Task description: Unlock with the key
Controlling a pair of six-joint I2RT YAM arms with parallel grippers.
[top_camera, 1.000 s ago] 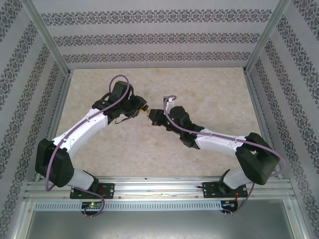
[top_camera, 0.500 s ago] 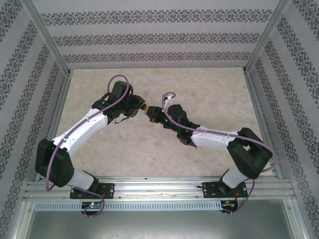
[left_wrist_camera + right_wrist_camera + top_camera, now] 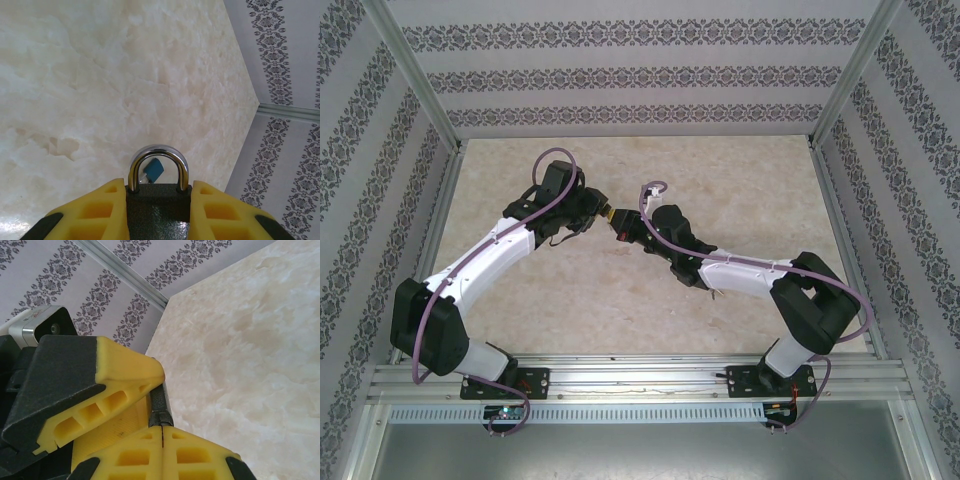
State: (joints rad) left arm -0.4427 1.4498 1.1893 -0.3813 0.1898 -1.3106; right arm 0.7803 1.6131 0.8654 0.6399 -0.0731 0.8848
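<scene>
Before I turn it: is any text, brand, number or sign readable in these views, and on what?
No text is readable anywhere.
padlock, held in the left gripper: dark speckled face, no lettering shows.
key, pinched in the right gripper: seen edge-on, no marking visible.
walls: repeated ornament, no words.
boards at the arm bases: too small to read.

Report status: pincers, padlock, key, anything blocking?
Left pincer clamped on padlock body, shackle seated both ends. Right pincer shut on thin dark key, beside left pincer's finger. Nothing in the way.
</scene>
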